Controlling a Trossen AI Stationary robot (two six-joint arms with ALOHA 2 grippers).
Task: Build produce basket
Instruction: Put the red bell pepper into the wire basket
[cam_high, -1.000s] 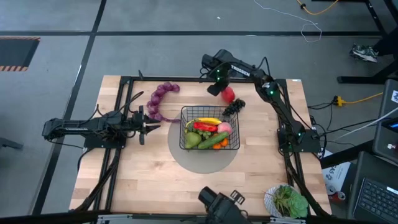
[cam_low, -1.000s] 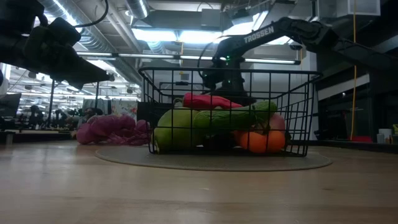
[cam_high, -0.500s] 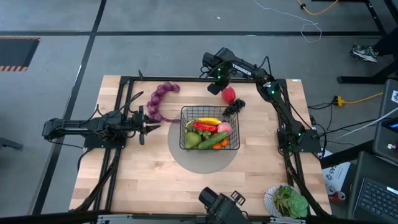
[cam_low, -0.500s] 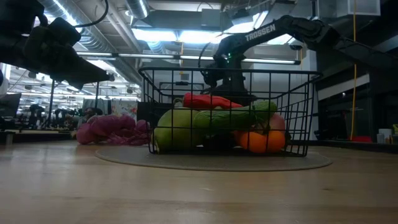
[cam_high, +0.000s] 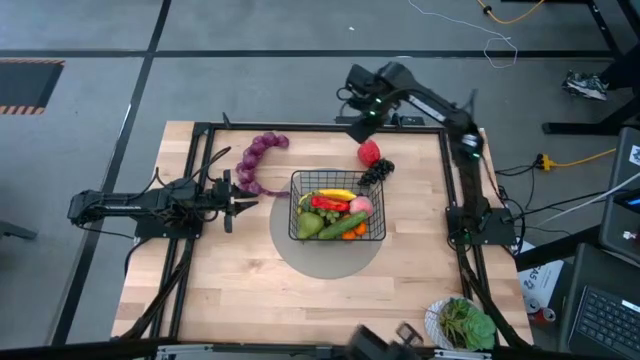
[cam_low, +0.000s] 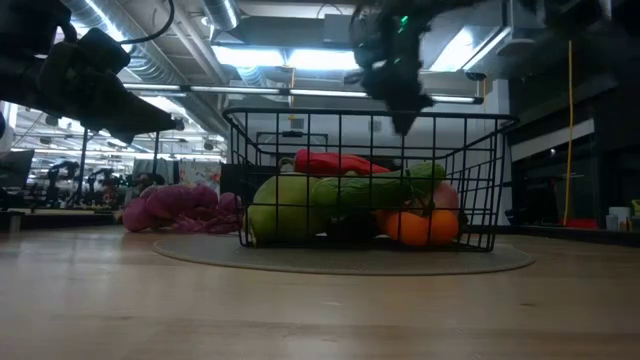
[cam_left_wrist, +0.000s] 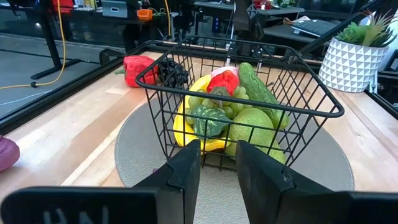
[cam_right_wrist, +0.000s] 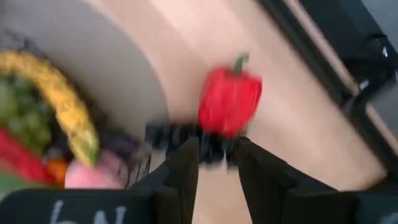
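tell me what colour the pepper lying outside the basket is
Red, with a green stem; the pepper shows best in the right wrist view.

Dark grapes and purple string beside the basket (cam_high: 337, 218); red pepper (cam_high: 369, 153) stands just behind.

The small square black wire-grid basket (cam_high: 337, 217) sits on the round grey mat (cam_high: 327, 262) near the middle of the wooden table (cam_high: 240, 290). In it lie the yellow toy banana (cam_high: 336, 194), the long green cucumber (cam_high: 343, 225) and the green pear (cam_high: 309, 225). Just beyond its far right corner lies the dark toy grape bunch (cam_high: 377, 172), touching the red toy pepper (cam_high: 369, 152) behind it. The purple grape string (cam_high: 256, 160) curls off the basket's far left corner. The white bowl of leafy greens (cam_high: 460, 324) stands at the table's near right corner.
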